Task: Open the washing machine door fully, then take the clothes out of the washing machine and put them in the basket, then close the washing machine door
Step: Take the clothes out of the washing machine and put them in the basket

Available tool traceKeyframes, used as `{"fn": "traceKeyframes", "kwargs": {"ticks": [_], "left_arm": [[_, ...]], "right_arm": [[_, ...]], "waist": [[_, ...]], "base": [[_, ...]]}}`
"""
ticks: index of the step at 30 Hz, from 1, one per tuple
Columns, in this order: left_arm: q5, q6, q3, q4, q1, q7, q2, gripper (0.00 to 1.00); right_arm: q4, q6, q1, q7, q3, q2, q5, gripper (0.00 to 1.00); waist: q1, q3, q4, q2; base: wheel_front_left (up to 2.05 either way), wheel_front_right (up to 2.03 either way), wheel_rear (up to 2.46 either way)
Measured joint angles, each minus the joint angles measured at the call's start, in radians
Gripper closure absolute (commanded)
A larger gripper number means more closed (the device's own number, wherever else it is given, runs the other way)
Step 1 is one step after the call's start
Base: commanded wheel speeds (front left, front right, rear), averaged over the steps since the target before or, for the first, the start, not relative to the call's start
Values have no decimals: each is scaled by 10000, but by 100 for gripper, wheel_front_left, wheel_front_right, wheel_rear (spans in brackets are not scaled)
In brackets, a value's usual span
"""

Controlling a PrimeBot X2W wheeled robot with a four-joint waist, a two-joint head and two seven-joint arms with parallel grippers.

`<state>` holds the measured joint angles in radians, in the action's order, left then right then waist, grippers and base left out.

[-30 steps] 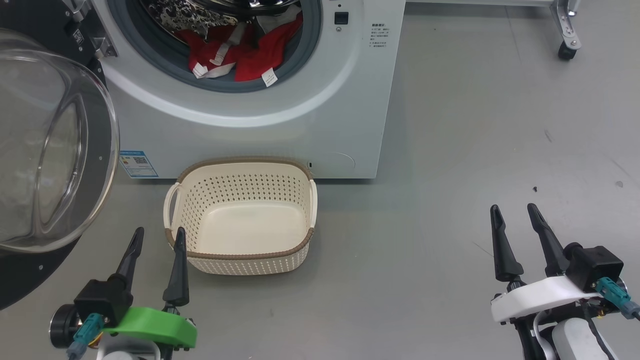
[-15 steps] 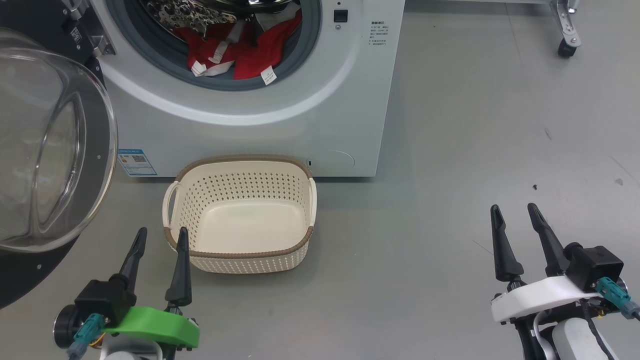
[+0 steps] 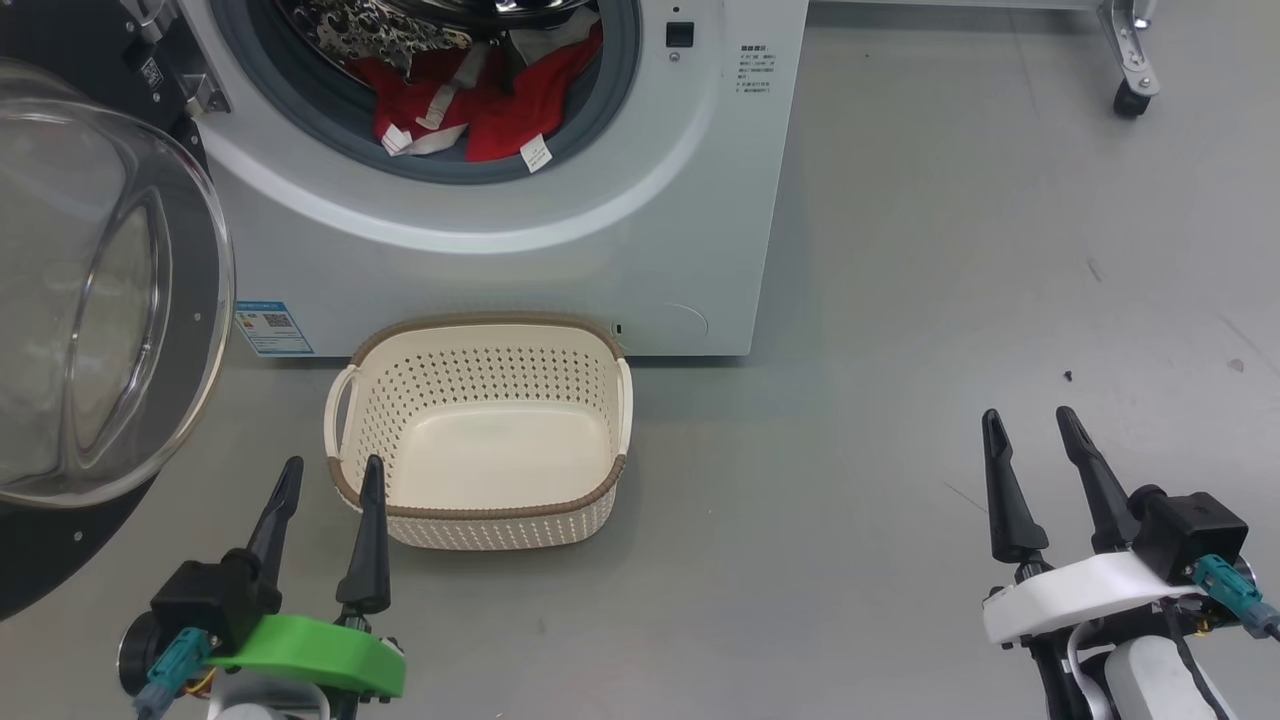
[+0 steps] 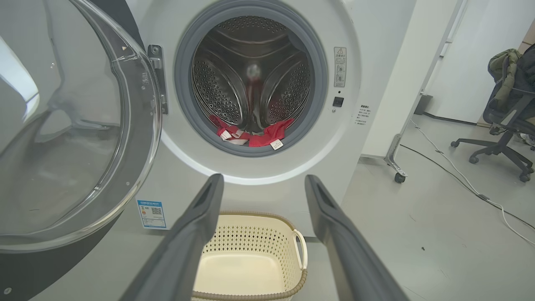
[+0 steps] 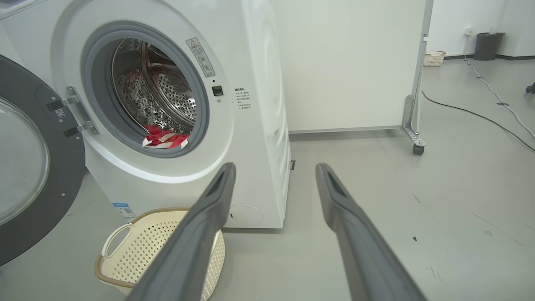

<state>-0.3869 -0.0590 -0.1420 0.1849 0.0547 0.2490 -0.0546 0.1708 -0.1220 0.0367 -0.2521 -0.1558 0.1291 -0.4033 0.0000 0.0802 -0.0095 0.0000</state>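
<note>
Both empty, fingers spread: left gripper and right gripper.
Since a second ago the left gripper has crept slightly toward the small cream perforated plastic basket, now just beside its near left corner; the right gripper has stayed, well apart. Red clothes with white tags lie in the large white front-loading washing machine behind the basket, its round glass-bowled door swung wide open.
</note>
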Motion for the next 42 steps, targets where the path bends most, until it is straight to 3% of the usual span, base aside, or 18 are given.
{"fn": "traceKeyframes", "kwargs": {"ticks": [19,42], "left_arm": [[-75,-75,2,36,-21,0,8,0],[228,-63,-105,19,-23,0,-6,0]], "right_arm": [[48,0,-7,0,21,-13,2,0],[100,0,-37,0,23,-48,2,0]], "waist": [[0,-57,25,0],[0,-6,51,0]], "base": [[68,-68,0],[132,-132,0]]}}
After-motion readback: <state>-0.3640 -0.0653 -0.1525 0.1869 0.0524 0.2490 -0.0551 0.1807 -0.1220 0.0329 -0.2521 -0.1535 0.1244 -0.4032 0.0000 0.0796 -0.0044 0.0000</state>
